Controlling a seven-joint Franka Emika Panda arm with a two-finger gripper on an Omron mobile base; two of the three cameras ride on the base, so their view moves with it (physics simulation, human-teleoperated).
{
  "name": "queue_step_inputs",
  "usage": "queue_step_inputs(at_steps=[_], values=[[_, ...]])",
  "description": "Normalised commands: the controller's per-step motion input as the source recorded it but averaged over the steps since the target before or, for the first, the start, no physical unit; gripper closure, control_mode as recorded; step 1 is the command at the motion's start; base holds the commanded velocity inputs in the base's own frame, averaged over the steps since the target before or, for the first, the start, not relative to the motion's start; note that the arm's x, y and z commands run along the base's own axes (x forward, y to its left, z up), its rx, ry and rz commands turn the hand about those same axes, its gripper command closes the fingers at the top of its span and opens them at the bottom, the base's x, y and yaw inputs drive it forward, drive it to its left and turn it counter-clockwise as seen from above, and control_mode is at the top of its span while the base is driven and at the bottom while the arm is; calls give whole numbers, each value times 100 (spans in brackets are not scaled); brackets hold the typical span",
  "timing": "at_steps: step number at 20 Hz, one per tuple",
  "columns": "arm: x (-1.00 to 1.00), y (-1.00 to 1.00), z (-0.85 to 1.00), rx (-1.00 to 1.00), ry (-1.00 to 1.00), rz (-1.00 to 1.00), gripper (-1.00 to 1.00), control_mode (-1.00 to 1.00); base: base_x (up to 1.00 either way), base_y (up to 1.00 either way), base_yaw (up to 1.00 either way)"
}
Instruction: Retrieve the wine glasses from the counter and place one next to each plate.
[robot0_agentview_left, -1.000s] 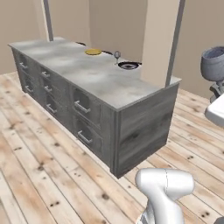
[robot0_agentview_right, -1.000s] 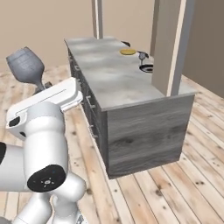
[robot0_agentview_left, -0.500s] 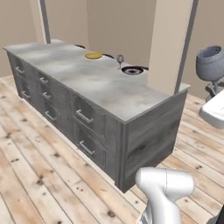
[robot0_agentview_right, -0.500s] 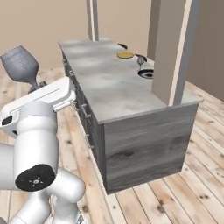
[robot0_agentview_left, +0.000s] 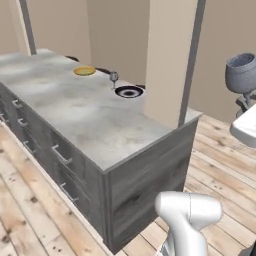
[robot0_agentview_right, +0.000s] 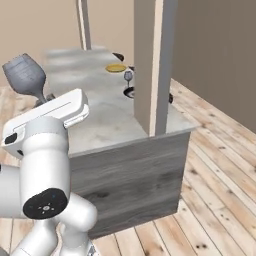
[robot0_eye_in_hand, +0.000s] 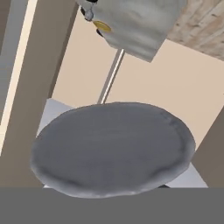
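I am holding one wine glass (robot0_agentview_left: 243, 74) upright, with my gripper (robot0_agentview_right: 44, 100) pinched nearly shut on its stem; its rounded grey bowl is standing above my white hand at the right edge of the left base view and at the upper left of the right base view (robot0_agentview_right: 26, 76). My fingertips themselves are hidden behind the glass and my hand, so I am judging the pinch from the way the glass is sitting up out of the hand. In the hand view the glass (robot0_eye_in_hand: 113, 148) is showing as a broad grey disc right in front of the camera. I am carrying it off to the side of the grey island (robot0_agentview_left: 95, 120), well apart from the things set on it. On the far part of the island's marbled top the second wine glass (robot0_agentview_left: 114, 78) is standing upright, just beside the dark navy plate (robot0_agentview_left: 129, 91) with its white ring. Farther back along the top the yellow-orange plate (robot0_agentview_left: 84, 71) is lying flat. From the right base view a tall pale pillar (robot0_agentview_right: 154, 65) is rising at the island's near corner and covering part of the navy plate (robot0_agentview_right: 129, 92), while the small glass (robot0_agentview_right: 128, 76) and the yellow plate (robot0_agentview_right: 116, 67) are showing to its left.
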Motion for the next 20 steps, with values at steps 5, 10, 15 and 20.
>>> queue_step_inputs(at_steps=[5, 10, 15, 20], values=[[0, 0, 0, 0, 0, 0, 100, 100, 58, -100, 4], [0, 0, 0, 0, 0, 0, 100, 100, 38, -100, 9], [0, 0, 0, 0, 0, 0, 100, 100, 32, -100, 11], [0, 0, 0, 0, 0, 0, 100, 100, 69, -100, 12]])
